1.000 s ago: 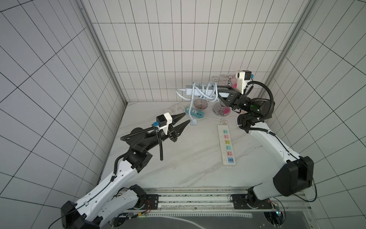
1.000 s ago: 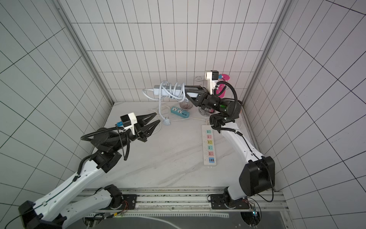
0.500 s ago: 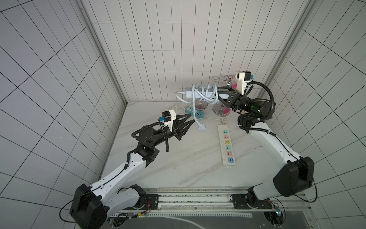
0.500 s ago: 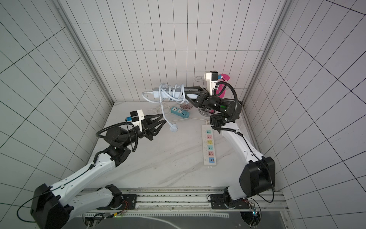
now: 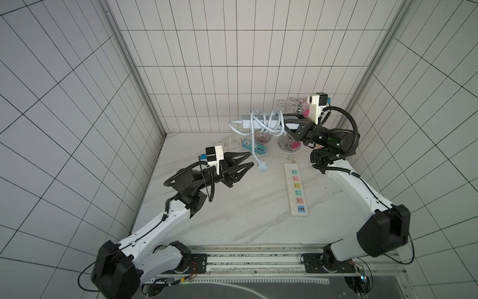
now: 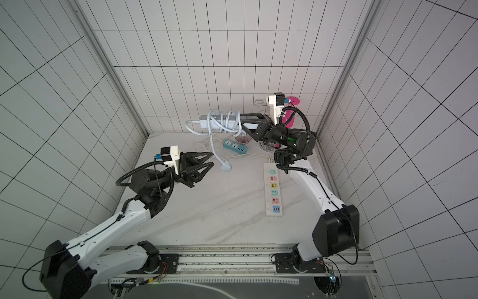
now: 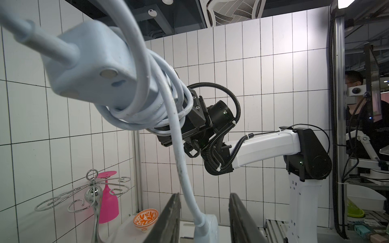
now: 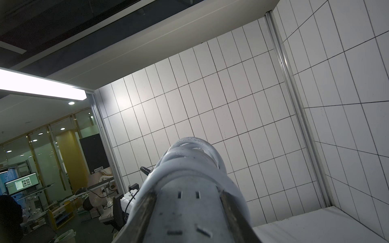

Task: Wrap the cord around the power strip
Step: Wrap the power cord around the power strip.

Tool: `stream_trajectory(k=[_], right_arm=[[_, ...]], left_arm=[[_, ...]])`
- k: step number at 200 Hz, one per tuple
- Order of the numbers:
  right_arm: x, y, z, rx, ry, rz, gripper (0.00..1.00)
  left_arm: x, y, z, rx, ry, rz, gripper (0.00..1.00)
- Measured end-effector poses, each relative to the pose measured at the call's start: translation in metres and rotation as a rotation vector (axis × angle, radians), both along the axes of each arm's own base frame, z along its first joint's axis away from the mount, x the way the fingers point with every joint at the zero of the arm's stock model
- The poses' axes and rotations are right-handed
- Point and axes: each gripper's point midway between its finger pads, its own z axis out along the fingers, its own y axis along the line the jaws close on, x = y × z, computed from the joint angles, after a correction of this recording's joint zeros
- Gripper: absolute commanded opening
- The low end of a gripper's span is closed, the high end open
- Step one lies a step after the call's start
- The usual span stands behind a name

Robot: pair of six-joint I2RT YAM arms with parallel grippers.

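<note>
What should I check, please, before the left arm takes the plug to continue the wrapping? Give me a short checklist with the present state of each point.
1. Grip: right gripper shut on the power strip, held in the air: ok.
2. Turns: several loops of the cord around the strip: ok.
3. Jaws: left gripper open: ok.
4. Position: plug between its fingers, gaps on both sides: ok.
5. Wrapping finished: not ok, a tail hangs down to the plug.
6. Plug clear of the table: cannot tell.
</note>
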Motion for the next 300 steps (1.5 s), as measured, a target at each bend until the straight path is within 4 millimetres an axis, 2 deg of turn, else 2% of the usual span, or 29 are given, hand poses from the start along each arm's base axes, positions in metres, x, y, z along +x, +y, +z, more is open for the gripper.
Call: stream_trajectory(k=[79,129,196,242,300], right_arm=[[-0.017,0.008,0.000,-0.018,-0.021,0.057,0.00],[-0.032,0.009,0.002,-0.027,-0.049,0.078,0.00],[-0.028,0.010,-0.004,-0.039,-0.045,0.071,0.00],[-0.027,0.011,-0.005,-0.048,-0.038,0.069,0.00],[-0.024,0.012,-0.007,-0.056,-0.030,0.066,0.00]], left_arm=[[0.017,-0.015,-0.027,0.061,0.067,-0.031,0.37],[0.016,-0.017,-0.028,0.063,0.068,-0.044,0.37],[0.004,-0.015,-0.021,0.054,0.069,-0.105,0.43],[-0.008,-0.004,-0.015,0.085,0.025,-0.049,0.44],[0.001,-0.005,-0.036,0.126,0.069,-0.040,0.44]])
